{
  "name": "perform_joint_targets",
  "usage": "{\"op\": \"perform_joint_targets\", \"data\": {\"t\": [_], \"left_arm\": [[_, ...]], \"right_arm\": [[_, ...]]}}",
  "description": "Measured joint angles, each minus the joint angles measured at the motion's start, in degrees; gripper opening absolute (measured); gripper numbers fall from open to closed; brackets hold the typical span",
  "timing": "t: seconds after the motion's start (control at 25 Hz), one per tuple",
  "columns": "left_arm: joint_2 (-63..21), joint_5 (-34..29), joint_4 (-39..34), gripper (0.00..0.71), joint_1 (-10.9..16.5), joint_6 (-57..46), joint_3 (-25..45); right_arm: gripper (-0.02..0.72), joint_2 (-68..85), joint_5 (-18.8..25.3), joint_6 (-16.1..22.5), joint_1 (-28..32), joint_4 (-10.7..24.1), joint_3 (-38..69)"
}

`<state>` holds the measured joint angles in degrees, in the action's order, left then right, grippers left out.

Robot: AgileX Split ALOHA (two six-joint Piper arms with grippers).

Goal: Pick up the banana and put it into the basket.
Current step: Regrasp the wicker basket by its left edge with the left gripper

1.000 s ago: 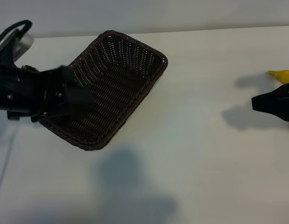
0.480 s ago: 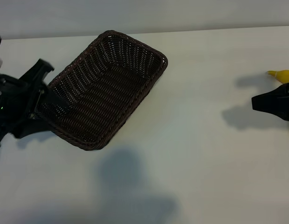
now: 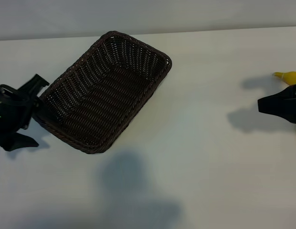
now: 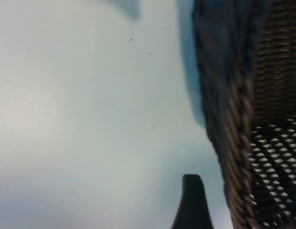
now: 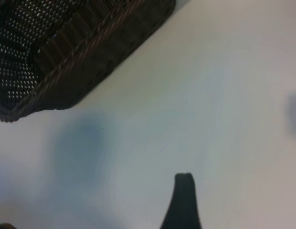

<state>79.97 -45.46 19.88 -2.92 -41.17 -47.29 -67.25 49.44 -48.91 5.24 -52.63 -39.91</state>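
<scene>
The dark brown wicker basket (image 3: 107, 90) lies slanted on the white table, left of centre, with nothing in it. Only one yellow end of the banana (image 3: 289, 76) shows at the far right edge; the rest is hidden behind my right gripper (image 3: 262, 106), which hovers open just in front of it, pointing toward the basket. My left gripper (image 3: 29, 113) stands open at the basket's left end, fingers spread and empty. In the left wrist view one black finger (image 4: 191, 205) sits beside the braided rim (image 4: 237, 143). The right wrist view shows one finger (image 5: 183, 200) over bare table and the basket (image 5: 76, 43) farther off.
The white tabletop (image 3: 205, 157) stretches between the basket and the banana. A soft shadow (image 3: 133, 186) lies on it near the front. The table's far edge (image 3: 210, 31) meets a pale wall.
The left arm has drawn back to the left, from over the basket's left half to just beyond its end. The right arm, basket and banana have not moved.
</scene>
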Motion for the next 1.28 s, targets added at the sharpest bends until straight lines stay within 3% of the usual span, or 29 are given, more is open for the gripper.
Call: {"op": "perform_joint_targets", "data": {"t": [0.32,0.52,1.04,1.16,1.28], "left_arm": [[6.6,4.0,1.3,0.569,0.0,1.5,0.0],[10.1,8.0,5.8,0.569,-0.9,5.0,0.0],[18.6,15.6,6.1,0.567,-2.0,5.7,0.0],[19.4,16.2,6.1,0.529,-2.0,5.7,0.0],[19.6,16.4,6.1,0.434,-2.0,5.6,0.0]], "right_arm": [[0.605,0.0,0.0,0.0,0.0,0.0,0.0],[0.605,0.0,0.0,0.0,0.0,0.0,0.0],[0.605,0.0,0.1,0.1,0.0,0.0,0.0],[0.605,0.0,0.1,0.1,0.0,0.0,0.0],[0.605,0.0,0.1,0.1,0.0,0.0,0.0]]}}
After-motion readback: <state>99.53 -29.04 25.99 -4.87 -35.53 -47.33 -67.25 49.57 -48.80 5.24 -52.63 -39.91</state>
